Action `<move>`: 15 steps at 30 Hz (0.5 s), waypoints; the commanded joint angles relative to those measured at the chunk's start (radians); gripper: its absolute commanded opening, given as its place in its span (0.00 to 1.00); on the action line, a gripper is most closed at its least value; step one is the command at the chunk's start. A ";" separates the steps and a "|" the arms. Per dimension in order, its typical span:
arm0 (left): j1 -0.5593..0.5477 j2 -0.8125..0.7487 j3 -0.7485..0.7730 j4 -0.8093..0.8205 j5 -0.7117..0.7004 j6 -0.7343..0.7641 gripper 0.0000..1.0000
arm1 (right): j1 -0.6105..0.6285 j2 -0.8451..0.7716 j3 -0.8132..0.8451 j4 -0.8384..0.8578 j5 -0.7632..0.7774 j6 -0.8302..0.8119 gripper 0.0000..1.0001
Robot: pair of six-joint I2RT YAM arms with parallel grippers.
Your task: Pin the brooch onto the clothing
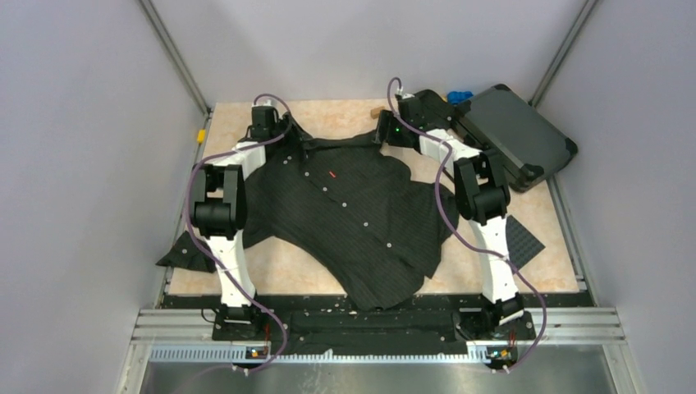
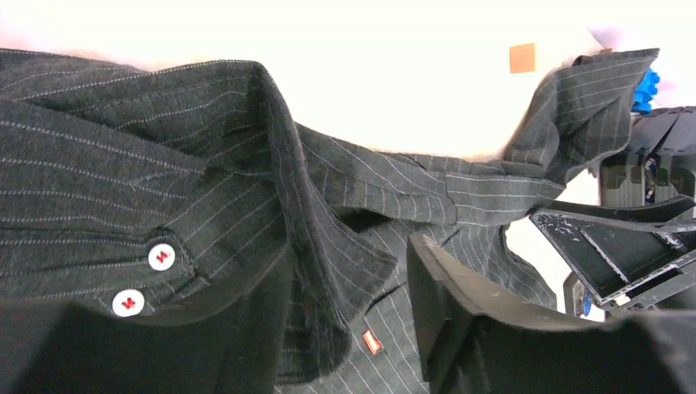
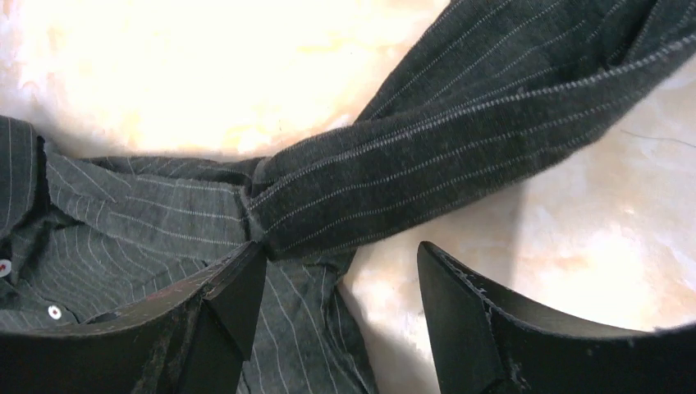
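Observation:
The clothing [image 1: 353, 213], a black pinstriped shirt with white buttons, lies spread front-up on the table, its collar at the far side. Its small red tag [image 1: 331, 174] shows on the chest and also in the left wrist view [image 2: 372, 341]. My left gripper [image 1: 287, 135] is low at the collar's left end. It is open, and a fold of collar [image 2: 328, 246] lies between its fingers [image 2: 468, 320]. My right gripper [image 1: 387, 131] is open at the right shoulder. Its left finger [image 3: 234, 287] touches the sleeve seam [image 3: 427, 172], with bare table in the gap. I cannot make out the brooch.
A dark hard case [image 1: 513, 135] lies at the far right with a bright-blue toy piece [image 1: 460, 97] beside it. A small brown piece [image 1: 376, 113] sits beyond the collar. A black ridged mat [image 1: 525, 242] lies right of the shirt. One sleeve [image 1: 185, 254] reaches the left edge.

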 commanded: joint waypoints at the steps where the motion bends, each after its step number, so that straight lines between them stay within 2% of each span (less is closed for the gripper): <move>1: 0.000 0.058 0.088 -0.008 0.000 0.029 0.50 | -0.011 0.052 0.096 0.034 -0.022 0.017 0.66; 5: 0.001 0.095 0.175 -0.095 -0.067 0.056 0.34 | -0.012 0.060 0.105 0.086 -0.027 0.033 0.45; 8: 0.002 0.125 0.213 -0.128 -0.062 0.061 0.19 | -0.012 0.054 0.110 0.119 -0.021 0.035 0.31; 11: 0.003 0.113 0.204 -0.112 -0.067 0.051 0.00 | -0.011 0.052 0.139 0.127 -0.017 0.034 0.27; 15: 0.011 0.080 0.172 -0.043 -0.082 0.039 0.00 | -0.012 0.068 0.194 0.137 -0.009 0.030 0.24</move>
